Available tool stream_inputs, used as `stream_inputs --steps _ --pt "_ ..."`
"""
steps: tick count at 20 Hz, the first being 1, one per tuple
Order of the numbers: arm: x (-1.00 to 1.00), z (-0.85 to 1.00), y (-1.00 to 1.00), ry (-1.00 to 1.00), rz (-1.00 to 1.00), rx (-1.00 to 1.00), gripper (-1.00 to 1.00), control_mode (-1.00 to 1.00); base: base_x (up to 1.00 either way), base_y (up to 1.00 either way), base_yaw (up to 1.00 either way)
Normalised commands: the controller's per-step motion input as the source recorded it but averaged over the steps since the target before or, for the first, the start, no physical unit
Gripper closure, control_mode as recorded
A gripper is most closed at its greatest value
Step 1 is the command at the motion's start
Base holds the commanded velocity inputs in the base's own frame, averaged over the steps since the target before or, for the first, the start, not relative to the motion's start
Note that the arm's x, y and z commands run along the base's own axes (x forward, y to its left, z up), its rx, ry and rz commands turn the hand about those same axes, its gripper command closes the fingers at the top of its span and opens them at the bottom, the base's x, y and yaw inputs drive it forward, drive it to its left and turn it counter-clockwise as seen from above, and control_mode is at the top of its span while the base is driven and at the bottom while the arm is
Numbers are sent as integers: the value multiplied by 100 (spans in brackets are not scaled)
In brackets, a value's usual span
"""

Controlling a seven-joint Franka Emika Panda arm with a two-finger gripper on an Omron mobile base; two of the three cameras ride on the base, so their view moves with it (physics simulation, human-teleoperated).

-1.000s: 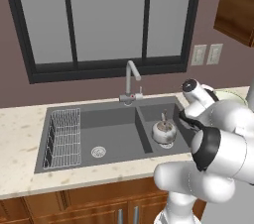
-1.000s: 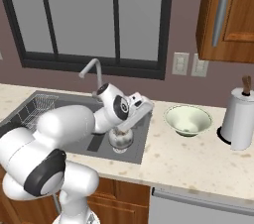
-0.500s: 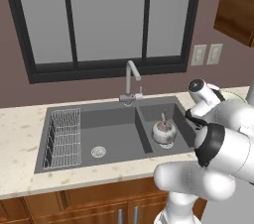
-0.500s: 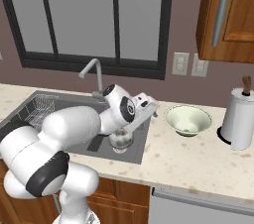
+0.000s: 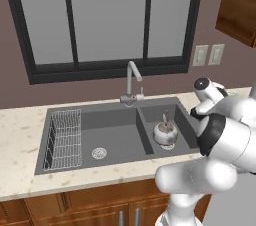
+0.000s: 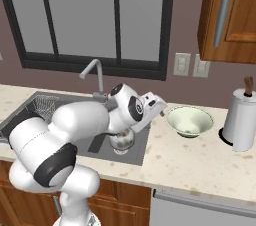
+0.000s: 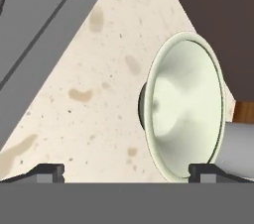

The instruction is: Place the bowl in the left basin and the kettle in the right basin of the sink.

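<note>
The gripper [image 7: 126,171] is spread wide and holds nothing, its two dark fingertips [image 7: 47,171] far apart above the speckled counter [image 7: 99,94]. Just ahead of it, toward one tip, sits the bowl [image 7: 186,106], upright on the counter and untouched. Behind the gripper lies the sink [image 5: 117,132]: the kettle [image 5: 165,131] rests in the right basin [image 5: 167,127] nearest it, while the left basin [image 5: 97,137] with its wire rack [image 5: 65,137] lies farther off.
</note>
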Motion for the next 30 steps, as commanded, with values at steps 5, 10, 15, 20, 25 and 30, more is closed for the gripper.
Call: stream_inputs --steps 5,10,15,20,25,30 --pt "16 0 -15 1 1 0 -100 -100 0 0 0" --pt "11 0 -19 3 2 0 -100 -100 0 0 0" --pt "4 0 -20 4 3 0 -100 -100 0 0 0" --pt "0 0 -5 4 4 0 -100 -100 0 0 0" --pt "13 -7 0 1 4 0 -100 -100 0 0 0" --pt "15 -6 0 1 6 0 -100 -100 0 0 0"
